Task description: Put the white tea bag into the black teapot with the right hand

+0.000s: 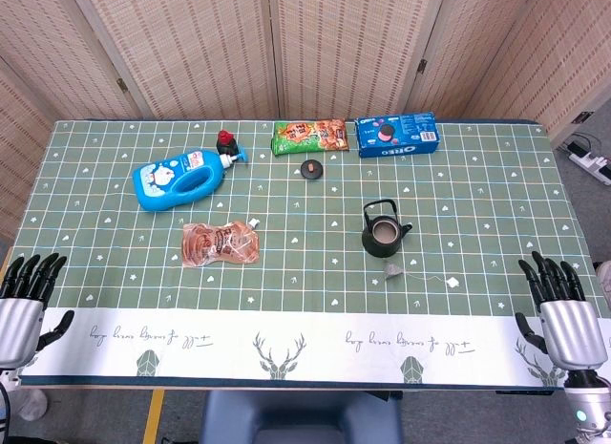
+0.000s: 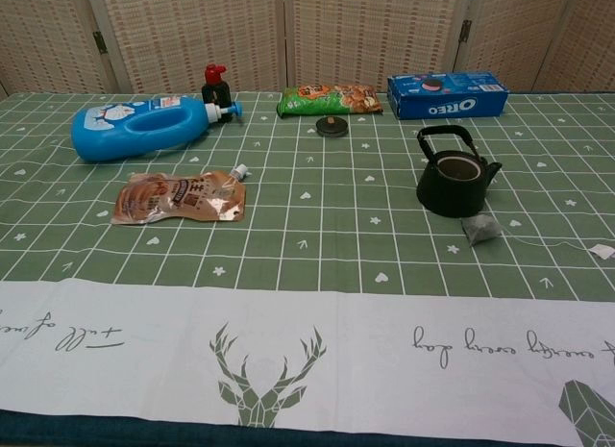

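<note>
The black teapot (image 1: 384, 230) (image 2: 455, 174) stands open, without its lid, right of the table's middle. The white tea bag (image 1: 395, 269) (image 2: 479, 230) lies on the cloth just in front of the pot, its thread running right to a small white tag (image 1: 451, 284) (image 2: 602, 251). My right hand (image 1: 558, 306) rests at the table's near right edge with fingers spread and nothing in it, well to the right of the tea bag. At the near left edge my left hand (image 1: 27, 301) lies open too. The chest view shows neither hand.
The teapot's lid (image 1: 311, 169) (image 2: 331, 126) lies behind the pot. A blue bottle (image 1: 181, 179) (image 2: 144, 128) and a brown pouch (image 1: 220, 243) (image 2: 181, 196) lie at the left. A green snack bag (image 1: 309, 136) and a blue Oreo box (image 1: 396, 135) sit at the back.
</note>
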`<action>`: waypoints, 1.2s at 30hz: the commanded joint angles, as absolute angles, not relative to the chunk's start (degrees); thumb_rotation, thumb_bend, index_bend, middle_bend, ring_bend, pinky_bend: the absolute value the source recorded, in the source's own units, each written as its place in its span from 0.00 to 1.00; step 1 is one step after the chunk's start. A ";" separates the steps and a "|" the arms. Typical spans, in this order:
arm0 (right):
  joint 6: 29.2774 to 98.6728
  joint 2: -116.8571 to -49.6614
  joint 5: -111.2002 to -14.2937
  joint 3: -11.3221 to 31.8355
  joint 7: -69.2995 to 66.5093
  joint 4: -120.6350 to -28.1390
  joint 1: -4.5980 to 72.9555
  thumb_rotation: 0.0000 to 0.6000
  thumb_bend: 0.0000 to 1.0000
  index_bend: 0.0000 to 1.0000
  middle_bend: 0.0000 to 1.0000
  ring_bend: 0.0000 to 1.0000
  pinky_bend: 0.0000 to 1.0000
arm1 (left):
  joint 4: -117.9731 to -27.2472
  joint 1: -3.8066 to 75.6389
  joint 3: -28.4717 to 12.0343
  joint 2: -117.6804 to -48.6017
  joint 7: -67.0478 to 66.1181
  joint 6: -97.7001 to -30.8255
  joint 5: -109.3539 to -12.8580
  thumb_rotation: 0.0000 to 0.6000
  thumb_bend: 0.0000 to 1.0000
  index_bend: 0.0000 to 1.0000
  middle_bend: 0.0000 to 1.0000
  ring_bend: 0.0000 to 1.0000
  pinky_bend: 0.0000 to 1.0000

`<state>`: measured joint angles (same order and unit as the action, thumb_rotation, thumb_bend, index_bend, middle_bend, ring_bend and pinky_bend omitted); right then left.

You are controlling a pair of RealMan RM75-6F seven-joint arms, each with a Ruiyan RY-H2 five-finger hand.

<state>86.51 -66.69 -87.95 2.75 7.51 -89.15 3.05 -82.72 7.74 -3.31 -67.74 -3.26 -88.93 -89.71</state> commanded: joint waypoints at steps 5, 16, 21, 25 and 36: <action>86.67 -66.58 -88.20 2.55 7.33 -89.16 2.93 1.00 0.38 0.00 0.00 0.00 0.00 | -82.84 7.60 -3.11 -67.89 -3.62 -89.30 -90.16 1.00 0.30 0.00 0.03 0.01 0.01; 80.44 -69.30 -88.74 2.92 12.86 -87.21 7.42 1.00 0.38 0.08 0.00 0.00 0.00 | -83.00 7.42 -3.21 -67.45 -2.68 -89.38 -89.85 1.00 0.30 0.00 0.03 0.02 0.01; 75.20 -70.39 -88.44 3.12 7.69 -85.23 10.78 1.00 0.38 0.25 0.00 0.00 0.00 | -83.01 7.50 -3.25 -67.47 -2.82 -89.20 -89.79 1.00 0.30 0.00 0.03 0.02 0.01; 71.63 -72.68 -87.55 3.42 1.54 -80.80 13.03 1.00 0.38 0.37 0.00 0.00 0.00 | -82.91 7.52 -3.24 -67.49 -2.84 -89.02 -89.67 1.00 0.30 0.00 0.03 0.02 0.01; 66.40 -77.12 -83.69 4.06 1.00 -71.93 15.86 1.00 0.38 0.39 0.00 0.00 0.00 | -82.92 7.54 -3.36 -67.30 -2.22 -89.07 -89.64 1.00 0.30 0.00 0.03 0.02 0.01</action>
